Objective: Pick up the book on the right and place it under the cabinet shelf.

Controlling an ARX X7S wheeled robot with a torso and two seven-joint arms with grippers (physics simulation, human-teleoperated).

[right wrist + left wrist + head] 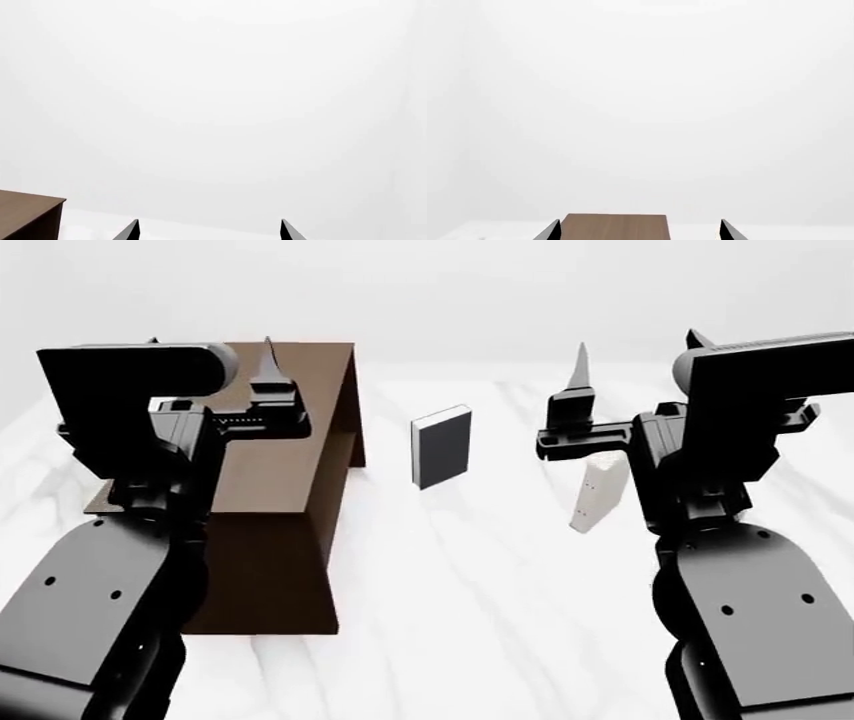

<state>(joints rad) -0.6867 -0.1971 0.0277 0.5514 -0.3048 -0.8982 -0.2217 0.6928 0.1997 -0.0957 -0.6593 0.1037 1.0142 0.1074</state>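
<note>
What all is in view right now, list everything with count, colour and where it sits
cabinet: one, dark brown, on the table's left side, under the left arm.
black book: one, black cover, standing upright mid-table, right of the cabinet.
white book: one, white, standing at the right, partly behind the right arm.
table: one, white marble.
left gripper: one, black, raised above the cabinet, open.
right gripper: one, black, raised near the white book, open.

No text, label, brand, number or sign can be read on anything in any of the three views.
</note>
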